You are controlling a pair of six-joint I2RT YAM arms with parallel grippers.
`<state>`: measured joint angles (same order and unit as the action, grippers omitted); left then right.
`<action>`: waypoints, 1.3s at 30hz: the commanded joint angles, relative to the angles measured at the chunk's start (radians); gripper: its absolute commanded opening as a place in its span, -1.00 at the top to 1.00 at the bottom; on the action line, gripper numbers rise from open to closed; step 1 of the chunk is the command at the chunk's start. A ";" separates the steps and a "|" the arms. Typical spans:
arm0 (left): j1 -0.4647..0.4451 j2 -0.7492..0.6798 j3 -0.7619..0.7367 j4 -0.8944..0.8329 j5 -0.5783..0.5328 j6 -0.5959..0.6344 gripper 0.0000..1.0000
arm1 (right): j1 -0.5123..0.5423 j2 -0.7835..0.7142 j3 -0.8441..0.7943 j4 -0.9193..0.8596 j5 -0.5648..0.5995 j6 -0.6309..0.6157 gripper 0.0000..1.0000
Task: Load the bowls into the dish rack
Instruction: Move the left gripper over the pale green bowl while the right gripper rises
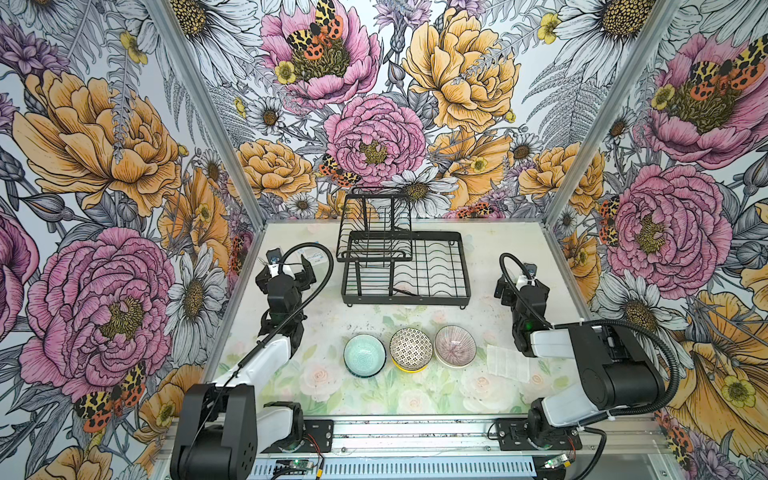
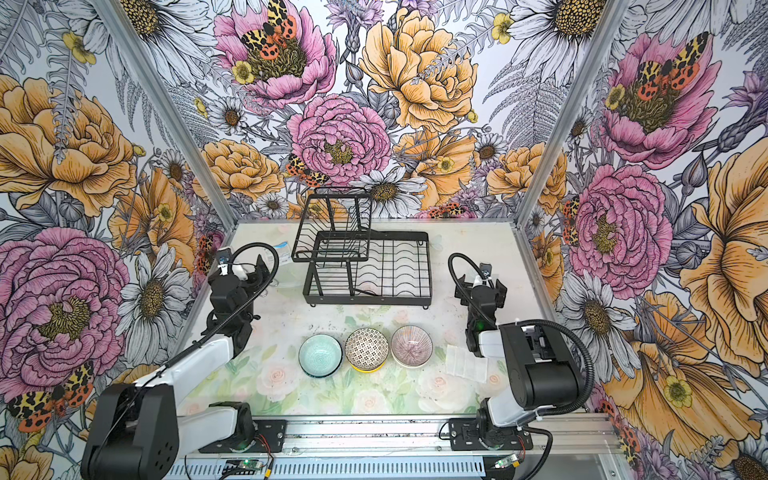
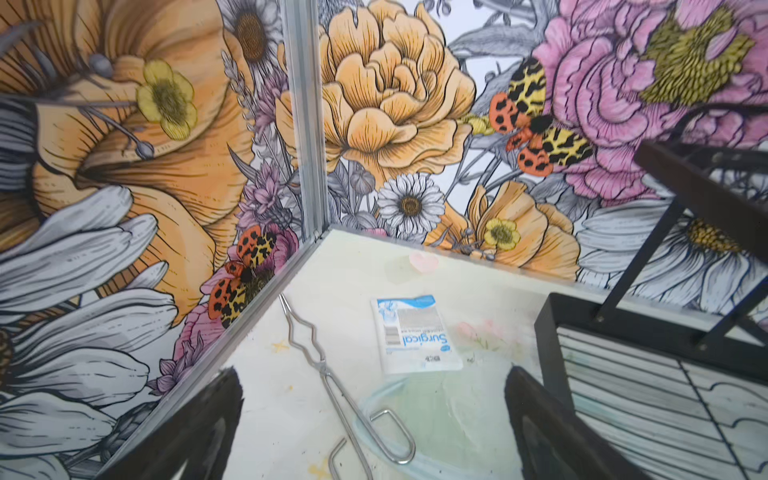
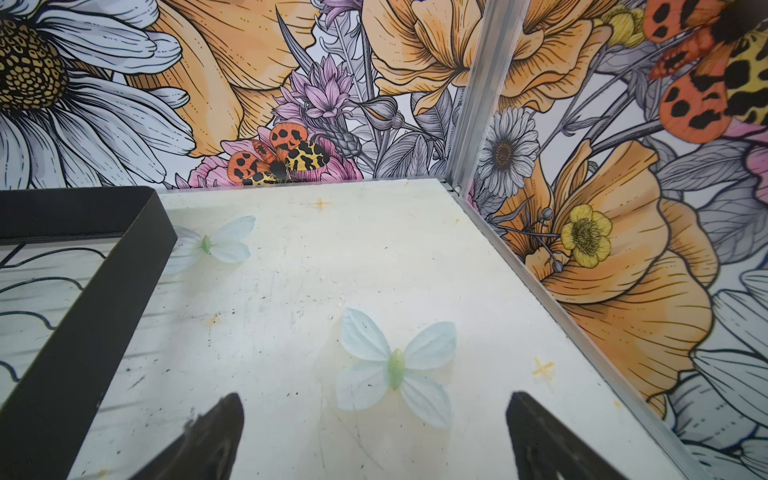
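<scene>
While both jaws gape empty, dish rack (image 1: 405, 266) sits rearward, unloaded; left gripper (image 3: 374, 374), right gripper (image 4: 374, 397) flank it, well apart from bowls (image 2: 366, 347); teal bowl (image 1: 364, 355), black-and-white bowl (image 1: 410, 347) nested on yellow bowl (image 1: 409, 369), pink bowl (image 1: 455, 345) crowd front row: nested pair may lift together, neighbours get knocked

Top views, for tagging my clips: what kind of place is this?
Probably a staged robot test booth, not a kitchen: flower-print wall panels, two robot arms mounted on a metal rail, a dish rack.

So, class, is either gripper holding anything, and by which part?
Nothing is held: the left gripper and right gripper are both open and empty.
</scene>
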<state>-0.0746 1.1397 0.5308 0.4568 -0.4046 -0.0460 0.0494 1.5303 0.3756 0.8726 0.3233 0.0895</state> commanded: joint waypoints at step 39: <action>-0.585 -0.194 0.338 -1.604 0.301 -0.769 -0.83 | 0.139 -0.422 0.510 -1.573 -0.202 0.315 -0.99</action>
<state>-0.6350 0.9443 0.8875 -1.1076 -0.1543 -0.7467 0.1802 1.1023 0.8955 -0.6922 0.1326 0.4030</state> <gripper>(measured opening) 0.924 0.995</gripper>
